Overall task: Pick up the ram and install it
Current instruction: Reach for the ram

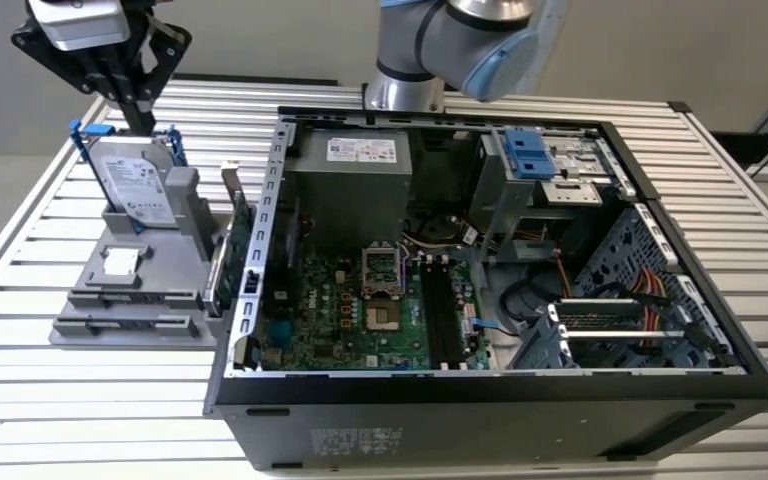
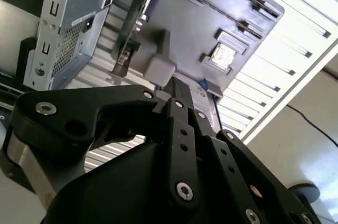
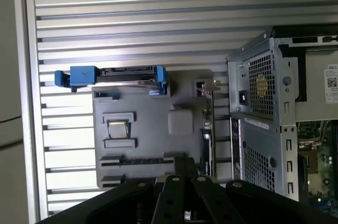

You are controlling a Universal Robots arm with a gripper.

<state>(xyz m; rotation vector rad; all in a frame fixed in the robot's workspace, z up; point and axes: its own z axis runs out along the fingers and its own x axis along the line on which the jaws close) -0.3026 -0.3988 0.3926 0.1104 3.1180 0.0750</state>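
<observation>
Likely the ram: a thin dark strip standing on edge in a long slot at one end of the gray tray, as the first wrist view has it. The identification is not firm, since neither its colour nor its chips can be made out. A second slot just beside it carries a similar dark strip, partly covered by the gripper.

- Key relation: in the exterior view the gripper hangs high over the tray's far end, above the upright hard drive. The long slots sit at the tray's near end, so the ram lies below the gripper and toward the camera.
- Long axis: it runs across the tray, roughly from the exterior view's left to its right, parallel to the hard drive's broad face.
- Gripper: the fingers are drawn together with no gap to be seen. Nothing is visible between them, and they touch nothing.
- Surroundings:
  - A green card stands on edge between the tray and the open computer case.
  - Black memory slots lie on the board inside the case, well apart from the tray. Whether any of them is filled cannot be told.
  - Tray and case both rest on the slatted table.
- Hidden: the gripper's own body covers part of the tray's near edge in the first wrist view and part of its far end in the second.
</observation>
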